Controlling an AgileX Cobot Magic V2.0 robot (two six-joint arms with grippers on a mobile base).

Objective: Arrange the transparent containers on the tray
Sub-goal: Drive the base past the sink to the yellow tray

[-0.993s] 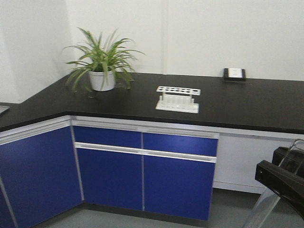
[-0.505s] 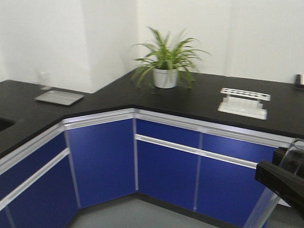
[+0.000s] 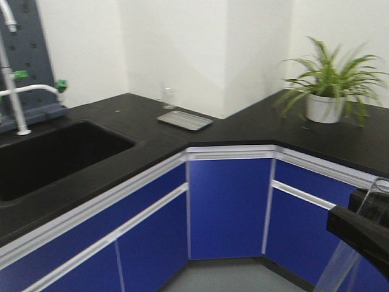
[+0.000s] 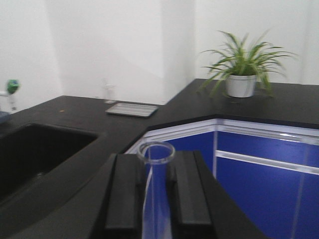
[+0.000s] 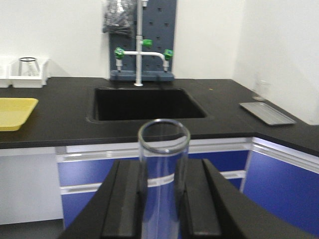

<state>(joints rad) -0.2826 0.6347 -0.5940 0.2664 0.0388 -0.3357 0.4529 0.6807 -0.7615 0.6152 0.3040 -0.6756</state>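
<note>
Each gripper holds one transparent container upright, a clear test tube. In the left wrist view, my left gripper (image 4: 156, 175) is shut on a tube (image 4: 155, 199) whose open rim stands above the fingers. My right gripper (image 5: 163, 172) is likewise shut on a tube (image 5: 162, 164). The yellow tray (image 5: 12, 113) lies on the black counter far left of the sink, well away from both grippers. At the front view's lower right corner a black gripper body carries a tube (image 3: 343, 266).
A black sink (image 5: 147, 103) with a white faucet (image 5: 138, 50) sits in the L-shaped counter (image 3: 243, 131) above blue cabinets. A grey metal tray (image 3: 185, 120) and small glass lie near the corner. A potted plant (image 3: 325, 100) stands right. A white bin (image 5: 27, 77) holds a beaker.
The front view has swung left along the counter. The white rack has left the frame, the plant has shifted to the right, and the sink and faucet have come in. Both tubes stay gripped.
</note>
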